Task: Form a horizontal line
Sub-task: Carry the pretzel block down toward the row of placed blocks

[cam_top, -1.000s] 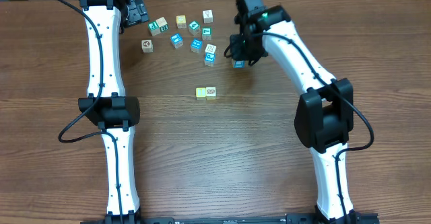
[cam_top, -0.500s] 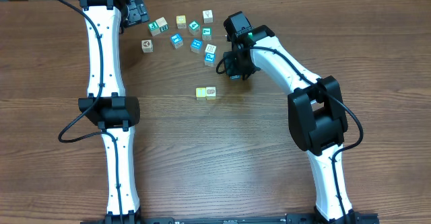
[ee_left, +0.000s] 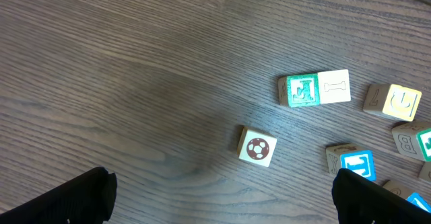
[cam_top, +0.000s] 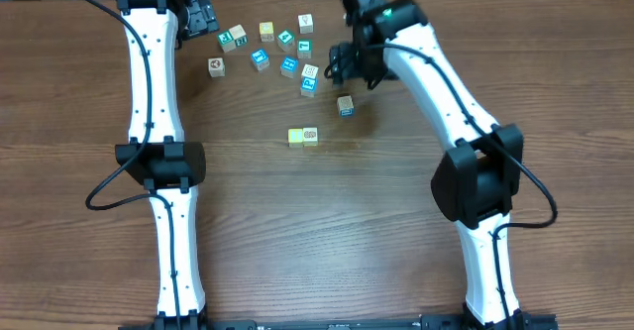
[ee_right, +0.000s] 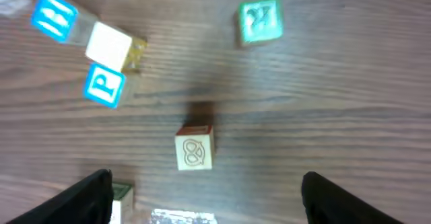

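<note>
At table [cam_top: 297, 221] centre | horizontal line [cam_top: 303, 136]: yellow-green cube [cam_top: 295, 137] touching cream cube [cam_top: 311, 135]

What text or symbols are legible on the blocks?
"P": blue block, right wrist view.
Soccer ball picture, no text: ball block, left wrist view.
Bone picture, no text: bone block.
Pretzel-like mark, no text: pretzel block.
Green block and the other letters: too blurred to read.
Overhead view: most too small to read.
</note>
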